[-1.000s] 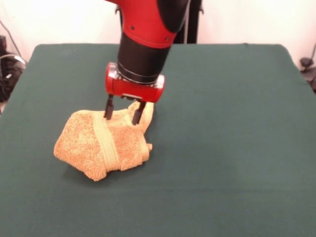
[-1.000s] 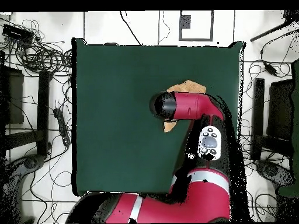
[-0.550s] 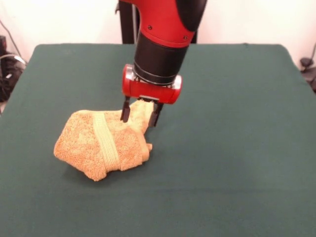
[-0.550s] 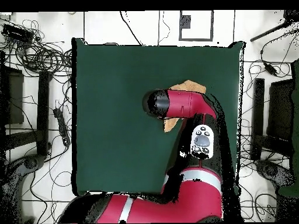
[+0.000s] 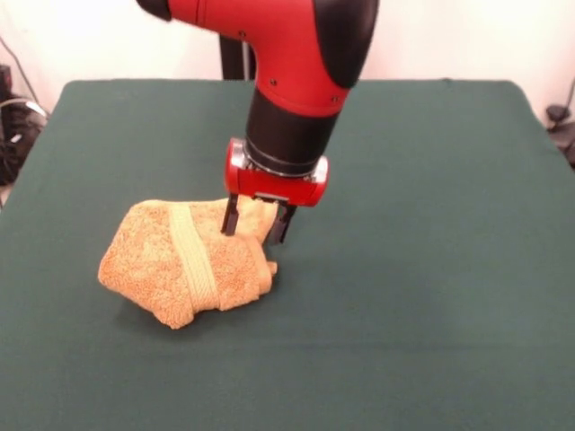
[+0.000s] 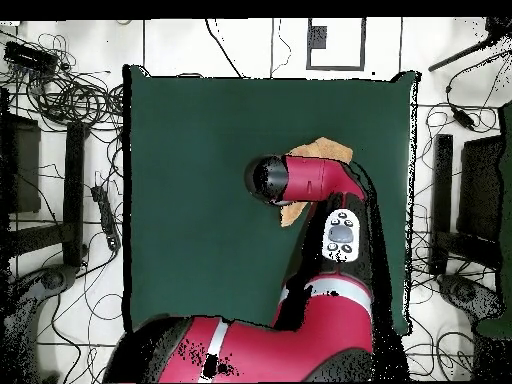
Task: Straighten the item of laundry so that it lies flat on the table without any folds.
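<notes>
Front view, nearest first. Bare green table (image 5: pixel 422 341) along the whole near edge, nothing on it there.

Next back, at about 9 o'clock from the table's middle: the towel (image 5: pixel 180 265), orange-tan, fuzzy, bunched into a rumpled heap. Not flat. Several folds show, and a thick doubled edge sits at its 4 o'clock side. A paler woven band (image 5: pixel 191 256) runs over the heap from its far side down toward its near side, curving with the lump.

Just behind that, my gripper (image 5: pixel 258 224) is down at the towel's 1 o'clock corner. My two dark fingers (image 5: pixel 231 215) point downward and stand apart, with a raised peak of cloth between them. The fingers straddle this peak; whether they press on it or only flank it I cannot tell, but they are not closed together. Above them sit the red wrist ring (image 5: pixel 274 182) and the black-and-red arm (image 5: pixel 296 99), coming in from 12 o'clock.

Farther back, open green table to the far edge, then a pale wall.

Overhead view: my arm (image 6: pixel 310 182) covers most of the towel (image 6: pixel 325 150). Only a tan patch shows at 12 o'clock of my wrist and a small tip at 6 o'clock. The towel lies toward the table's (image 6: pixel 200 200) 3 o'clock side. Cables (image 6: pixel 70 95) lie on the floor around the table.
</notes>
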### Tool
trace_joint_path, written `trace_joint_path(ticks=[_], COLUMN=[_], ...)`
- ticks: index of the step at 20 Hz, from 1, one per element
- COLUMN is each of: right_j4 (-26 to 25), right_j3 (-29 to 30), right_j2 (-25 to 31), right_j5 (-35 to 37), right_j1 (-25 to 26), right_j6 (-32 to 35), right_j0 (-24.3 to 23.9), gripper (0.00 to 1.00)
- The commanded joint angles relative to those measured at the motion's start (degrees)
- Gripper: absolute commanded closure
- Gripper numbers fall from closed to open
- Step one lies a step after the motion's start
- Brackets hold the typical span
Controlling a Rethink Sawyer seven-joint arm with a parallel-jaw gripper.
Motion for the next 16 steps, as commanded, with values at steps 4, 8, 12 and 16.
trace_joint_path(ticks=[4,8,12,16], right_j4=[1.1,0.9,1.1,0.2], right_j3=[-4.3,-5.3,-6.1,-7.5], right_j2=[1.8,2.0,2.2,1.4], right_j5=[-4.3,-6.1,-6.5,-7.0], right_j1=[11.8,12.8,13.0,14.0], right_j6=[12.6,11.7,10.9,10.6], right_j0=[2.2,1.5,1.1,1.7], gripper=[0.0,0.0,0.0,0.0])
